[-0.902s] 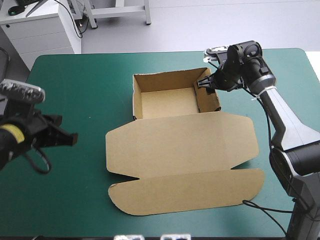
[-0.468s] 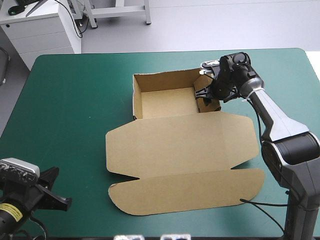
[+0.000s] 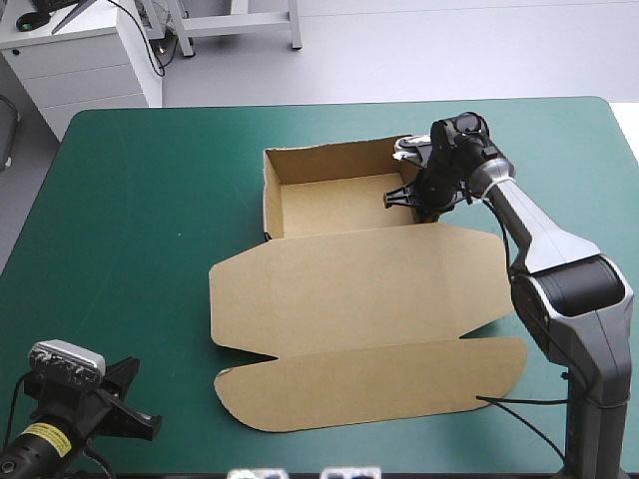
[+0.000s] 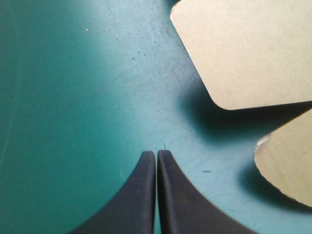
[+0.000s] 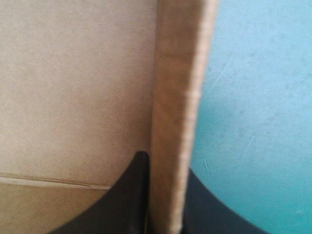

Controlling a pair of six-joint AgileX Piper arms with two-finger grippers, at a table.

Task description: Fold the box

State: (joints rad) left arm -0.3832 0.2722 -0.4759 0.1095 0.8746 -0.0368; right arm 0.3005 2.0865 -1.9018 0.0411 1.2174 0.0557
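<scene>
The brown box (image 3: pixel 334 205) stands as an open tray at the back of the table. Its lid (image 3: pixel 359 289) and front flap (image 3: pixel 379 384) lie flat toward the front edge. My right gripper (image 3: pixel 415 196) is at the tray's right wall. In the right wrist view that wall (image 5: pixel 178 97) runs up between the two black fingers, and the gripper (image 5: pixel 165 163) is shut on it. My left gripper (image 3: pixel 140 424) sits low at the table's front left corner, shut and holding nothing. Its own view shows it (image 4: pixel 157 153) over bare cover, with the lid's corner (image 4: pixel 243 48) and the flap's corner (image 4: pixel 287 161) ahead and to one side.
The teal-green cover (image 3: pixel 150 200) stretches wide to the left of the box. The front flap ends a short way from the table's front edge. A narrower strip of cover lies between the lid and the right edge.
The left arm has drawn back from the table's left side to the front left corner. The right gripper has come down over the tray's right wall and shut on it.
</scene>
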